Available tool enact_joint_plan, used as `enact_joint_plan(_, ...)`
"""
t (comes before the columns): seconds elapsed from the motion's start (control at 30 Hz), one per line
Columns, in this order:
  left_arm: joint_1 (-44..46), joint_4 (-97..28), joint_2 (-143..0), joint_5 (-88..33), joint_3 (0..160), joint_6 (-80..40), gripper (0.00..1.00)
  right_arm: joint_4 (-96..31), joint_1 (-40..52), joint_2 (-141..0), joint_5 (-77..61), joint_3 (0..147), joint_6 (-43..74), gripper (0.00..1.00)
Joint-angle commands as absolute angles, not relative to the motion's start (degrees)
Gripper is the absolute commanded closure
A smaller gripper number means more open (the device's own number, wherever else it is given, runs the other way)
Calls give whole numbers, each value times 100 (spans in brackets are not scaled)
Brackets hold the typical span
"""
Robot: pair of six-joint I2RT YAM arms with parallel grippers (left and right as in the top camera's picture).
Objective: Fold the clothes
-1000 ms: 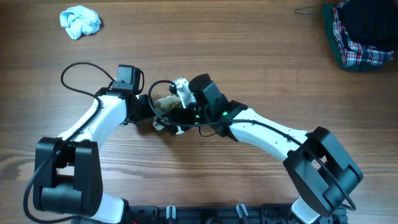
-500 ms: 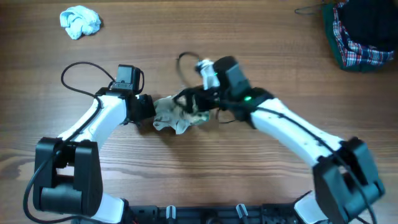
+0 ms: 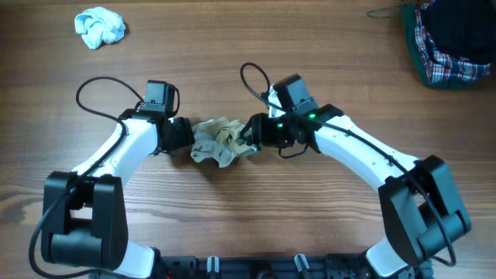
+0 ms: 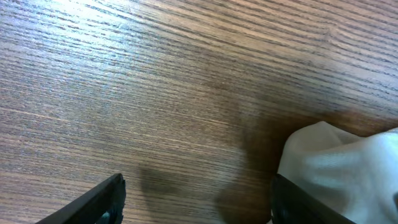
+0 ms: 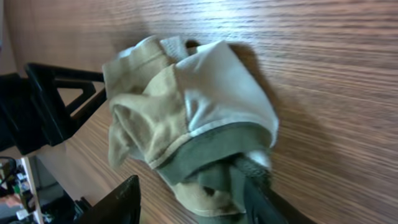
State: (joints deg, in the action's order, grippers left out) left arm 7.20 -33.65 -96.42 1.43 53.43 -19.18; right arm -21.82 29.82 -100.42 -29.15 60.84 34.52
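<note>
Cream cloth, overhead: the garment (image 3: 221, 141) lies bunched in a small heap in the middle of the tabletop (image 3: 256, 54), tan patch up, between the two arms. It is not yet spread or folded.
Left tool, overhead: the left tool (image 3: 186, 134) sits at the heap's left edge, touching it or just beside it.
Right tool, overhead: the right tool (image 3: 252, 133) meets the heap's right edge.
Left wrist view: the fingers (image 4: 106, 199) stand wide apart over bare wood. A white corner of the garment (image 4: 348, 162) lies by the far finger, and nothing sits between the jaws, so the tool is open.
Right wrist view: the jaws are parted and straddle the garment's olive lower fold. One finger (image 5: 118, 202) is clear of the cloth, so nothing is clamped.
Risk, layers: closing here would likely pinch several layers at once, and a pull would then drag the whole heap instead of spreading it.
Risk, left side: the left tool holds nothing, so the heap may slide toward the right arm.
Risk, clash: the two tools are close together and could knock each other.
</note>
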Motion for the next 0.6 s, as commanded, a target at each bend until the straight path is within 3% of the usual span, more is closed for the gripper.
enact_joint_plan(0.0, 694, -3347, -9526, 115, 5435, -1824, 26, -2185, 3083, -10195, -2810, 5972, 3494, 48)
enact_joint_plan(0.23, 694, -3365, -9542, 115, 5435, -1824, 26, -2462, 3070, -10197, -1391, 5854, 3463, 35)
enact_joint_plan(0.57, 696, -3363, -9548, 115, 5433, -1824, 26, -2126, 3081, -10202, -1680, 5852, 2383, 39)
